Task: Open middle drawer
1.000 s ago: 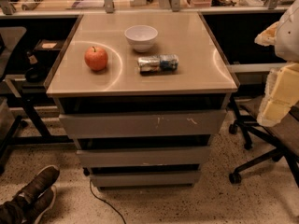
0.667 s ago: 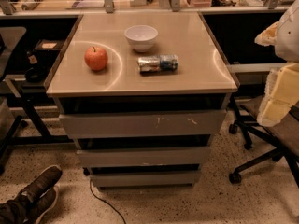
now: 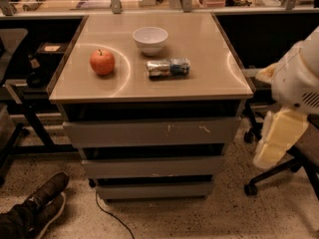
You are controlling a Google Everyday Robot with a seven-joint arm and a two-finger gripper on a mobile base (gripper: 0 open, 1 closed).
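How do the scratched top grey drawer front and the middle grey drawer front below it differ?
The top grey drawer front is taller and wider than the middle grey drawer front. The top one bears white scratches; the middle one looks almost unmarked. Both are flat, grey and handle-less. The gripper hangs right of the cabinet, touching neither.

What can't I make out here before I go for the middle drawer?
Camera view only:
- Claw, right of the cabinet and apart from it: its arm is cut off by the right edge.
- Middle drawer: inside hidden behind its front.
- Can on the top: label too small to read.
- Shoes, bottom left: wearer cut off by the edge.
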